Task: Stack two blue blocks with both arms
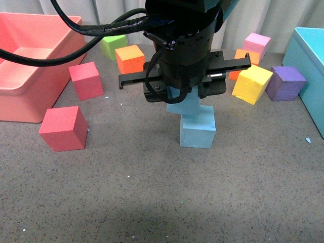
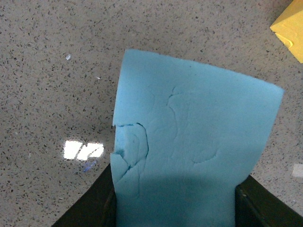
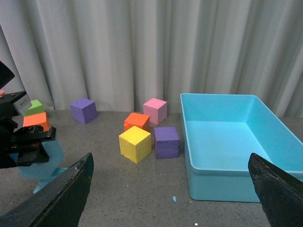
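In the front view we see the left hand (image 1: 183,97) hanging over the middle of the grey speckled desk (image 1: 152,202). It is clamped on the upper blue block (image 1: 181,105), with its flat black bar tilted. The left wrist view confirms the grip: the two dark fingers (image 2: 94,210) press against opposite sides of the chipped, creased foam.

The lower blue block (image 1: 198,129) stands on the desk right beneath. The upper blue block sits over its top face, shifted a little toward the robot's left and slightly tilted. We cannot tell whether the two are touching or a sliver apart.

The right hand (image 3: 170,161) shows only in its own wrist view. Its fingers are spread wide apart with nothing between them, and it is well away from the stack.

To the left lie two red cubes (image 1: 86,80), one nearer the camera (image 1: 63,128), both beside a salmon bin (image 1: 30,76). A green cube (image 1: 114,45) and an orange cube (image 1: 130,58) sit behind the arm.

To the right are a yellow cube (image 1: 251,83), a purple cube (image 1: 286,82) and a pink cube (image 1: 256,44). They lie near the teal bin (image 1: 309,66).
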